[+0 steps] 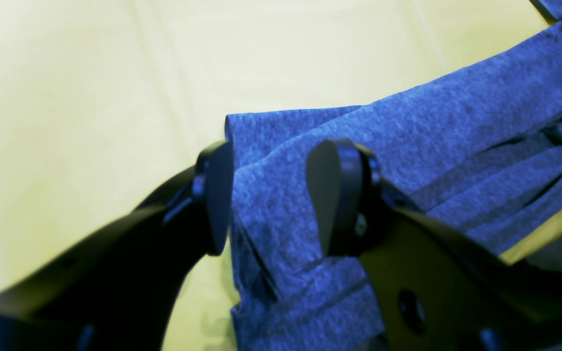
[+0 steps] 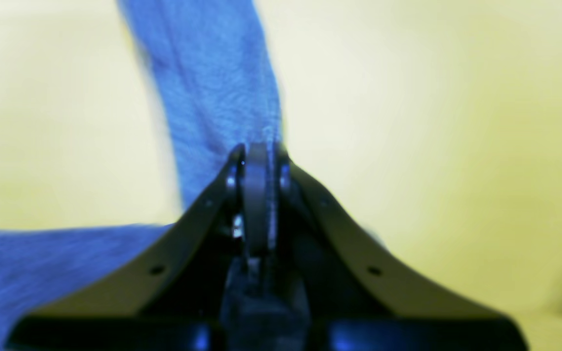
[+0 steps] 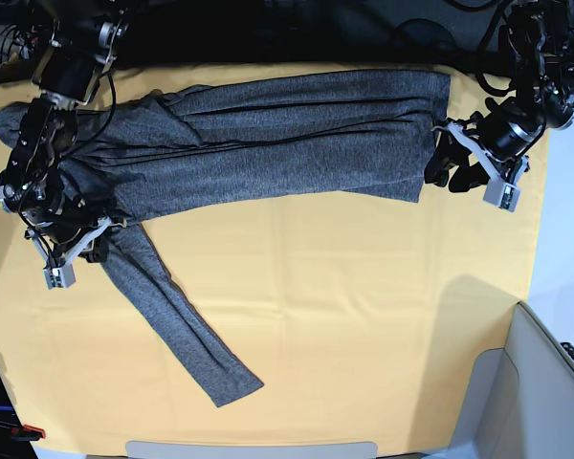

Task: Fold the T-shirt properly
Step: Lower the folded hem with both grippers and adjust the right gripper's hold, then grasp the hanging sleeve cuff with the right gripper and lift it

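Observation:
The dark grey T-shirt (image 3: pixel 287 143) lies spread along the far side of the yellow table cloth (image 3: pixel 344 316), with one long sleeve (image 3: pixel 172 325) trailing toward the front. My right gripper (image 3: pixel 94 239) is at the shirt's left end, where that sleeve starts. In the right wrist view this gripper (image 2: pixel 259 163) is shut, pinching a thin edge of the shirt (image 2: pixel 212 87). My left gripper (image 3: pixel 440 167) is at the shirt's right end. Its fingers (image 1: pixel 217 195) stand open in the left wrist view, straddling the layered fabric (image 1: pixel 408 131).
A pale grey bin (image 3: pixel 517 392) stands at the front right corner, off the cloth. A white strip (image 3: pixel 249 449) runs along the front edge. A red-handled tool (image 3: pixel 19 432) lies at the front left. Cables and arm bases crowd the back edge.

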You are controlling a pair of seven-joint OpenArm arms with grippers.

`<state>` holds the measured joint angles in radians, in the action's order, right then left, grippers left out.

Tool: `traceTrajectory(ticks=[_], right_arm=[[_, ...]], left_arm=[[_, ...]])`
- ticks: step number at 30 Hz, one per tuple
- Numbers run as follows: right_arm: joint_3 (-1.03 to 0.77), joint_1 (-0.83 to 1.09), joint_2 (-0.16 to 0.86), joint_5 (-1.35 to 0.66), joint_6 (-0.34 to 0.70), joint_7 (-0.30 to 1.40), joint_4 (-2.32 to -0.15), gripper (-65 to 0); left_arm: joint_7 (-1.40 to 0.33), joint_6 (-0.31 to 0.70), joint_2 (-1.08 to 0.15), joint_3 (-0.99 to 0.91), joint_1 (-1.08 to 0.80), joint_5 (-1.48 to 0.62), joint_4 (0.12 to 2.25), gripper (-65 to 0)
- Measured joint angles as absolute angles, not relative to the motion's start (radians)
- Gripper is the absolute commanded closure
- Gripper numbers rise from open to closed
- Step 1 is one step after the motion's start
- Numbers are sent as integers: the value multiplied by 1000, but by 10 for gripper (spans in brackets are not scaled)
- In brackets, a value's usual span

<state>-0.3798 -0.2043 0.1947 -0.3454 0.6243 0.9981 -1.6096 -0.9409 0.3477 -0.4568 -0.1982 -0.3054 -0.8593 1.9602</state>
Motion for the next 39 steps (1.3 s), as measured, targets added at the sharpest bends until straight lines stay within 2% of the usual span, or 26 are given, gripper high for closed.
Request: traceTrajectory(ticks=[4, 7, 15, 23, 25, 27, 31, 33, 35, 39], right_arm=[[-368, -43, 106, -360, 628, 1034, -1931, 0], [-345, 80, 89, -339, 630, 1053, -2029, 0], [-175, 244, 93, -345, 631, 1052, -2029, 0], [-72, 264, 94, -346, 625, 1044, -2024, -1], [-73, 265, 94, -343, 625, 1044, -2014, -44], [-73, 266, 96, -342, 624, 1047, -2009, -147], [-75, 271, 99, -342, 624, 1048, -2010, -402], [-86, 270, 99, -344, 625, 1048, -2016, -485], [-128, 231, 97, -364, 631, 1060, -2019, -525], [-257, 69, 56, -397, 617, 1052, -2008, -527]], left_arm=[[-941, 347, -457, -199, -307, -859, 1958, -271], [-942, 347, -440, -199, -303, -854, 1957, -271], [-942, 347, -438, -197, -295, -857, 1957, -271], [-942, 347, -427, -197, -297, -859, 1957, -271], [-942, 348, -426, -197, -297, -859, 1957, -271], [-942, 348, -426, -197, -297, -859, 1957, -271], [-942, 347, -424, -197, -299, -859, 1957, -271], [-942, 348, -424, -197, -299, -859, 1957, -271], [-960, 347, -424, -197, -299, -859, 1957, -271], [-1023, 347, -415, -197, -295, -855, 1956, -271]])
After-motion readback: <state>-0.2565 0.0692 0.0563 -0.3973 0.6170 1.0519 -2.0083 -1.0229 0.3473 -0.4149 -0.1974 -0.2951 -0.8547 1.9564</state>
